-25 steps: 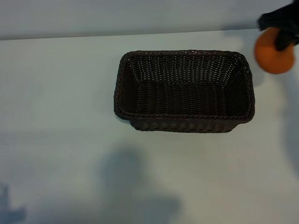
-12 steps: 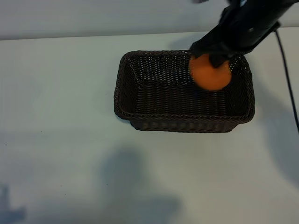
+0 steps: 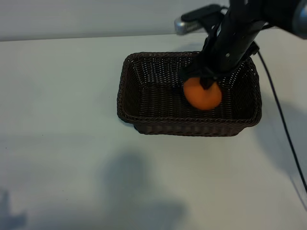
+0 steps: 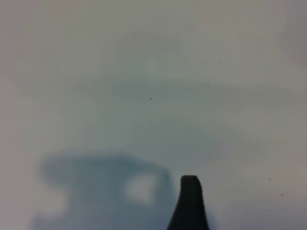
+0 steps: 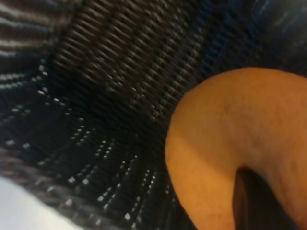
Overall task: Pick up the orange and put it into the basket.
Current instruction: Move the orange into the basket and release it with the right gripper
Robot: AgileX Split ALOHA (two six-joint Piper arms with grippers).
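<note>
The orange hangs inside the dark brown woven basket, over the right half of its floor. My right gripper reaches down from the back right and is shut on the orange from above. In the right wrist view the orange fills the near side, one dark finger presses on its skin, and the basket's weave lies close below. Whether the fruit touches the floor I cannot tell. Of the left gripper only one dark fingertip shows, above bare table, with nothing against it.
The basket stands mid-table on a pale white table. A thin black cable trails from the right arm across the table's right side. The left arm is outside the exterior view; a soft shadow lies near the front edge.
My right gripper has carried the orange from the back right corner leftward over the basket's rim and down into its right half. The left wrist view's arm shows no earlier frame.
</note>
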